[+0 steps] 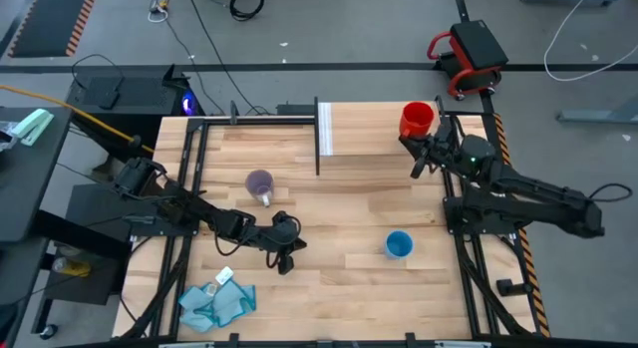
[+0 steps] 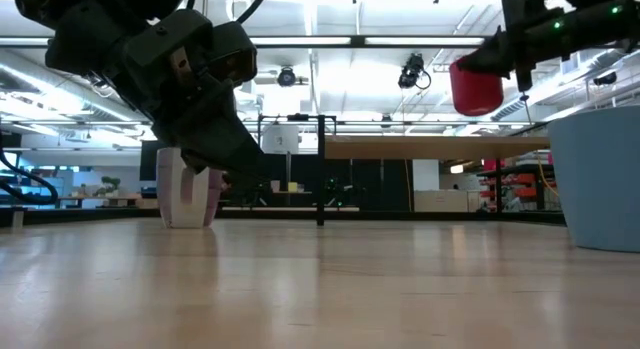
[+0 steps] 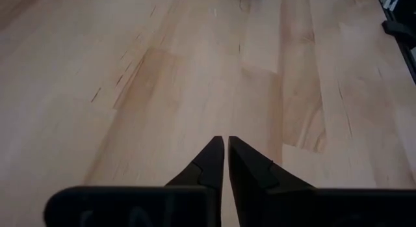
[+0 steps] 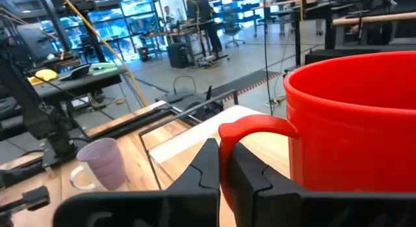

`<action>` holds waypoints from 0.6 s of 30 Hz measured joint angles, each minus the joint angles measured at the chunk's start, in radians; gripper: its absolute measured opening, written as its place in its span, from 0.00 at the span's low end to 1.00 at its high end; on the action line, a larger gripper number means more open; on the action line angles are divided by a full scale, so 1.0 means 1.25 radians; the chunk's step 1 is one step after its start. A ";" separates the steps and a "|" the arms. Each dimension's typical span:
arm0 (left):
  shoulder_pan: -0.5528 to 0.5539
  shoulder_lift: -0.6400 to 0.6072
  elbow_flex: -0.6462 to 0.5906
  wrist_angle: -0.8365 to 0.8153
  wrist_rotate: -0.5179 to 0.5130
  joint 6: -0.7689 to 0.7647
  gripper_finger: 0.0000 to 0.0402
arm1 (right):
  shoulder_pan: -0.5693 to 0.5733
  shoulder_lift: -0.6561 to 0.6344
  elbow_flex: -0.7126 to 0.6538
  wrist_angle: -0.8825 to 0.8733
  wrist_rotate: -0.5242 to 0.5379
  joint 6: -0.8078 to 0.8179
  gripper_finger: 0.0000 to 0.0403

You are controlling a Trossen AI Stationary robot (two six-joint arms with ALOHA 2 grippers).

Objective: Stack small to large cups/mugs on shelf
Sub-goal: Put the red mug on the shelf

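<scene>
The right end effector (image 1: 423, 144), clamped on the red mug (image 1: 417, 118) by its handle, holds it above the shelf (image 1: 369, 129) (left end effector (image 1: 285, 261) together, idle), so lowering comes next.

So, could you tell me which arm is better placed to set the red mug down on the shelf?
The right. Its gripper holds the red mug by the handle above the shelf. The left gripper is shut, empty, low over the table, far from it.

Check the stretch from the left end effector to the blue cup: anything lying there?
Nothing. In the high view, only bare tabletop separates the left end effector from the blue cup.
</scene>
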 joint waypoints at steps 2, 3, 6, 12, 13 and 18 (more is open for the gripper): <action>0.000 0.000 0.000 0.000 -0.001 0.000 0.07 | -0.031 0.000 -0.025 0.029 -0.030 0.006 0.03; 0.000 0.000 0.000 0.000 -0.001 0.000 0.08 | -0.047 0.000 -0.044 0.053 -0.043 0.011 0.03; 0.000 0.000 0.000 0.000 -0.001 0.000 0.09 | -0.087 0.000 -0.111 0.138 -0.081 0.029 0.03; 0.000 0.000 0.000 0.000 -0.001 0.000 0.08 | -0.143 0.000 -0.179 0.203 -0.102 0.010 0.03; 0.000 0.000 0.000 0.000 -0.001 0.000 0.08 | -0.152 0.000 -0.182 0.206 -0.108 0.008 0.03; 0.000 0.000 0.000 0.001 -0.005 0.010 0.07 | -0.185 -0.001 -0.189 0.208 -0.141 -0.007 0.03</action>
